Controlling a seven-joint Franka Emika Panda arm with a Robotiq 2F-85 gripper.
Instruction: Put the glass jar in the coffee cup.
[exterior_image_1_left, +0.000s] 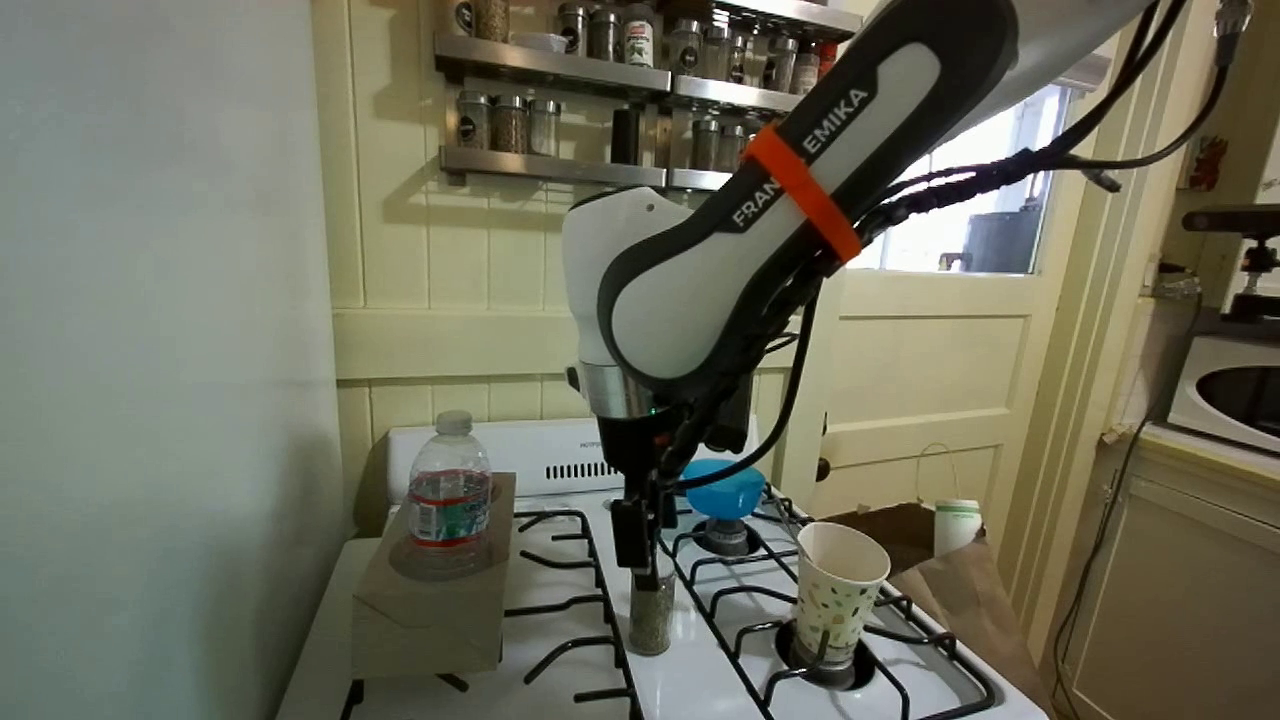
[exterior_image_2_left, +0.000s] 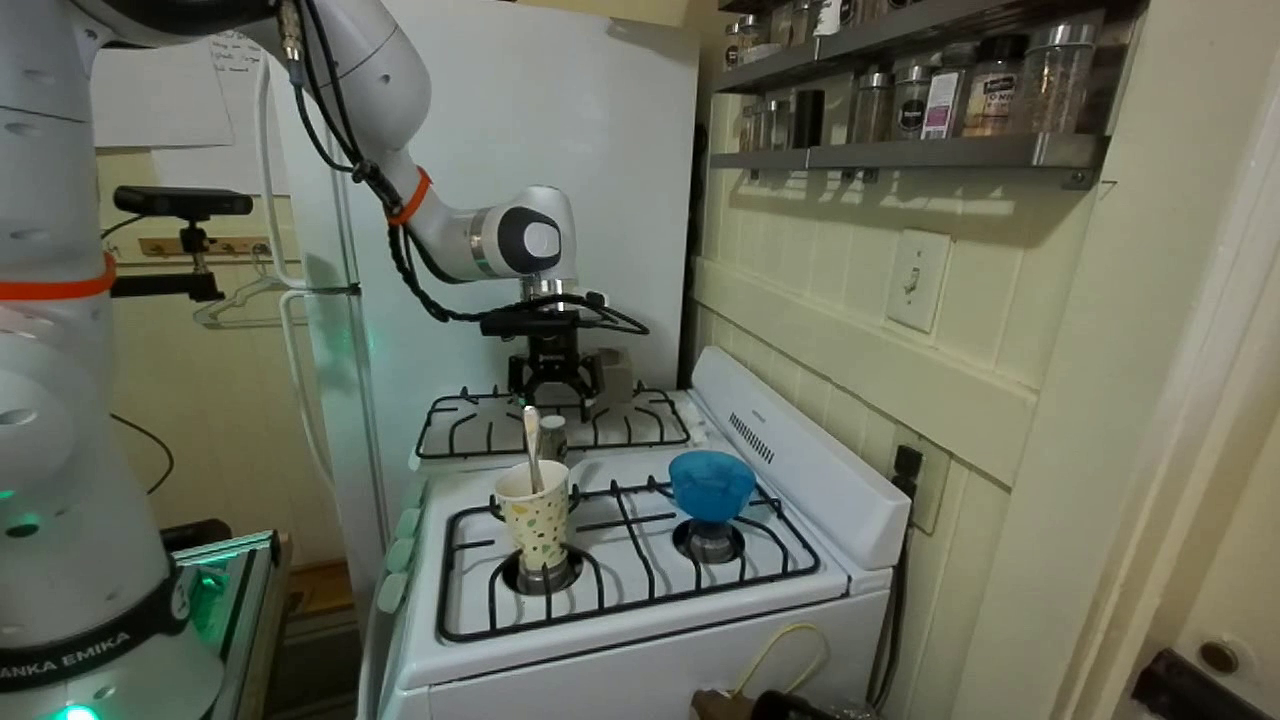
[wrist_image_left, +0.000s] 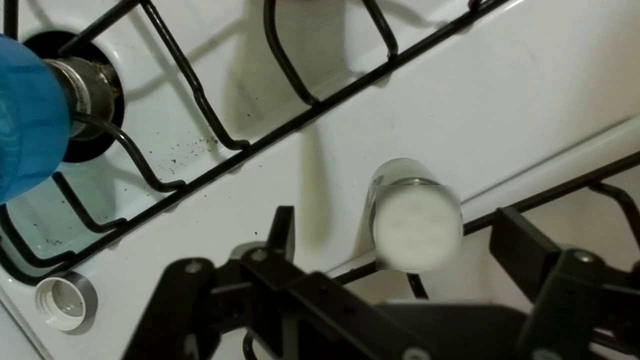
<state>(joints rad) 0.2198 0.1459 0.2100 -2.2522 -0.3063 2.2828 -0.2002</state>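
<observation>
Glass jar (exterior_image_1_left: 652, 620) below parted fingers (wrist_image_left: 525, 252)

In an exterior view the camera looks from the front edge of the stove (exterior_image_1_left: 690, 670) toward its back edge and the wall (exterior_image_1_left: 460, 265); in an exterior view it looks down across a side edge toward the refrigerator (exterior_image_2_left: 545, 110). Nearer, the wrist view faces steeply down between the grates (wrist_image_left: 345, 92). All three share the blue bowl (wrist_image_left: 30, 120) near a back corner.
</observation>
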